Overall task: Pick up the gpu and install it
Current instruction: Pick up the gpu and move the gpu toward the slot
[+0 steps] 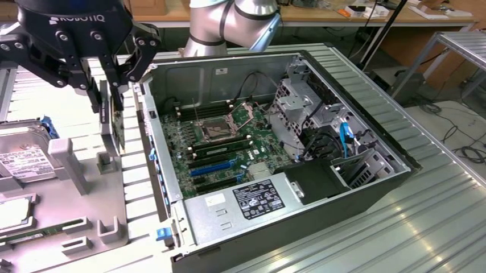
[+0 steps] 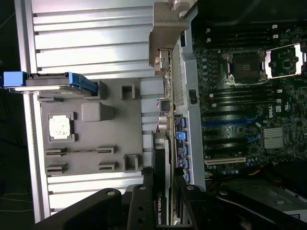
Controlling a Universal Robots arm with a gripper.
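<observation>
gpu (image 1: 118,128) just beside computer case (image 1: 319,233)

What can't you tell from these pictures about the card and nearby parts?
gpu fan face: edge-on in both views, top under the end effector in the exterior view.
Hard drive label text: exterior view, too small, cut by the picture's left edge.
Motherboard near edge: exterior view, behind the power supply.

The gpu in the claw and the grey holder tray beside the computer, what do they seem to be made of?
The gpu, held edge-on in the claw: a dark, matte circuit board, likely fibreglass laminate. Its end bracket looks like dull silvery sheet metal. The holder tray: probably moulded or printed plastic, going by its even matte grey and blocky shapes.
</observation>
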